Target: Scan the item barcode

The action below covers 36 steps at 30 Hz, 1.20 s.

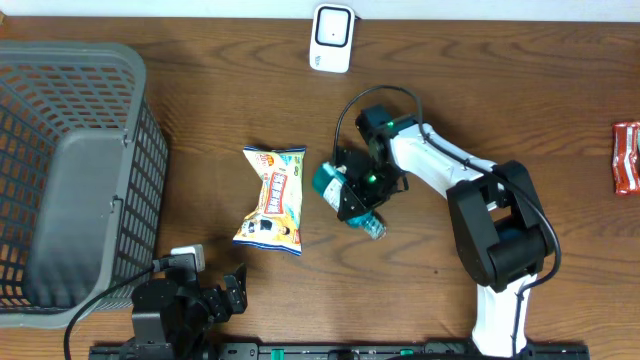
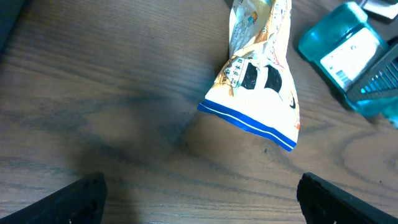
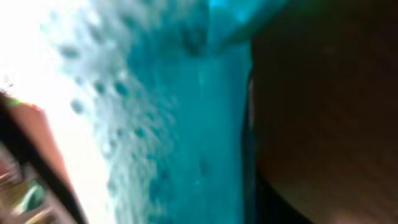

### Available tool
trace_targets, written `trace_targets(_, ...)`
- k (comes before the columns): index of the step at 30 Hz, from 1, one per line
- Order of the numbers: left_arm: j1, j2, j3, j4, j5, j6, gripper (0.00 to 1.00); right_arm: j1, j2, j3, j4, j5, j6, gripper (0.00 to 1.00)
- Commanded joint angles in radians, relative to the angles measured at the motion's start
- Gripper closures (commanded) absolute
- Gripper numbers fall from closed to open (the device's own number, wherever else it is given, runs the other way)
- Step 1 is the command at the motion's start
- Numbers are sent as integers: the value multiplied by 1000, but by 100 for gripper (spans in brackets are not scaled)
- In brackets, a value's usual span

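Only overhead, scanner (image 1: 331,37); L wrist and overhead, teal bottle (image 2: 339,53) label

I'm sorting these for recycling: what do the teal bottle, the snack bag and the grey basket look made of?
The teal bottle: likely translucent tinted plastic, glossy; light glows through its wall in the right wrist view. The snack bag: probably thin printed plastic film, shiny, creased, pinched at the middle. The grey basket: moulded plastic, matte, with an open lattice wall.
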Motion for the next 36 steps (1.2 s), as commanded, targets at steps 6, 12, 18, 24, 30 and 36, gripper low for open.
trace_targets(6,-4,0,3,-11,8,6,2,-54,42,-23,41,-166,-117,99)
trace_targets(12,-4,0,3,-11,8,6,2,-61,42,-18,228,2,24,97)
trace_targets(18,-4,0,3,-11,8,6,2,-52,42,45,254,329,187,99)
trace_targets(24,-4,0,3,-11,8,6,2,-23,42,111,207,568,268,73)
trace_targets(30,-4,0,3,-11,8,6,2,42,43,93,80,599,271,23)
trace_targets(36,-4,0,3,-11,8,5,2,66,43,2,82,656,329,45)
